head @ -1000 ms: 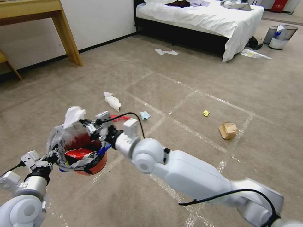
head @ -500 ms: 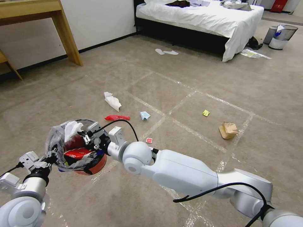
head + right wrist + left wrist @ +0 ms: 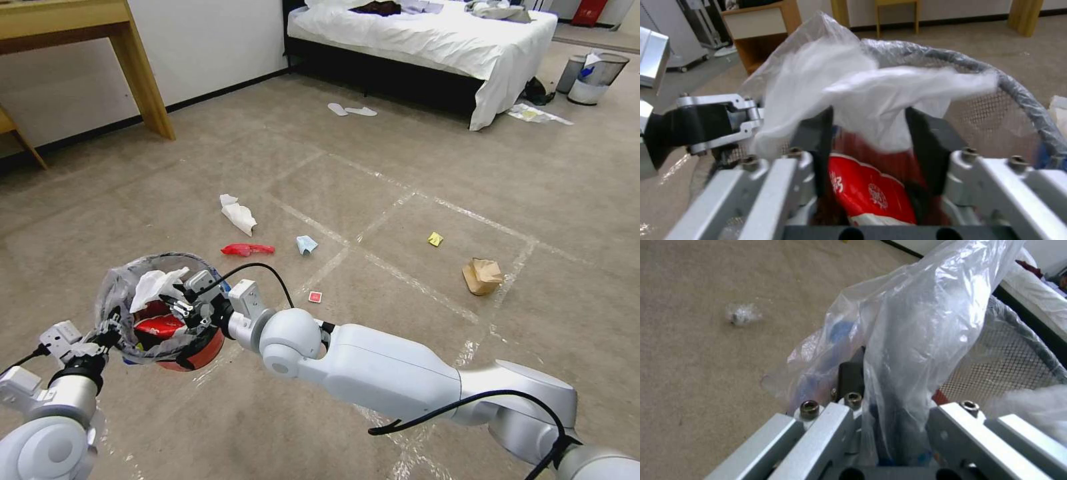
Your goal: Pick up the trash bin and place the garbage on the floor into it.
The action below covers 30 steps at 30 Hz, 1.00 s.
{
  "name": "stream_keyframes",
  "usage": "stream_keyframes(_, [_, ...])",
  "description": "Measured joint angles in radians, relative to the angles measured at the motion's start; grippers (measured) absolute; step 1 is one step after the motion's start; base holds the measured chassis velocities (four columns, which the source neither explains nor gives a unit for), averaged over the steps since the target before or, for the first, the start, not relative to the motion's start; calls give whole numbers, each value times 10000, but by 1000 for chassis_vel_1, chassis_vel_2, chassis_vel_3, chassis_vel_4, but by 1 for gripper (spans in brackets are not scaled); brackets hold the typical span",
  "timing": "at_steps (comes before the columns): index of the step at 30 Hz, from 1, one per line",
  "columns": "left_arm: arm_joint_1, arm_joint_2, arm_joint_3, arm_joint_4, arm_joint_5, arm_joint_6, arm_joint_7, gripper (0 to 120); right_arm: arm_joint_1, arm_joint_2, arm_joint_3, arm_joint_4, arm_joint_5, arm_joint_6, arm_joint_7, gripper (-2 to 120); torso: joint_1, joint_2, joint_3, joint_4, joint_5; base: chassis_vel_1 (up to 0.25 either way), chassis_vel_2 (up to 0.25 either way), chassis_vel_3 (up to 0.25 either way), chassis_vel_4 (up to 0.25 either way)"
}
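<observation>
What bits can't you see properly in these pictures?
- Inside of the trash bin, head view: mostly covered by the tissue and the right hand.
- Where the left hand grips the bin's rim, left wrist view: wrapped in the plastic bag.
- Print on the small red card, head view: too small.
- Wooden desk, head view: cut off by the edge.
</observation>
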Motion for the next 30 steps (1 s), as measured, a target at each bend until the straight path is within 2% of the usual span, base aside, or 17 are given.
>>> stream_keyframes(3, [46,-10,-3,-5,9,-13,1,4,-52,6,61,21,-32,-25,53,67,0,0,0,0,0,0,0,0,0])
stream_keyframes(6, [56,-10,-12,-13,8,-17,1,4,-59,7,65,21,-48,-32,74,71,0,0,0,0,0,0,0,0,0])
stream_keyframes(9, [88,-10,-41,-36,4,-27,3,4,-90,6,110,30,-84,-86,155,90,0,0,0,0,0,0,0,0,0])
stream_keyframes(13, [100,-17,-50,-36,2,-33,5,4,-137,-15,192,141,-79,-86,191,98,0,0,0,0,0,0,0,0,0])
stream_keyframes(30, [91,-51,-77,-18,5,-37,7,4,-571,-113,1090,708,107,350,109,100,0,0,0,0,0,0,0,0,0])
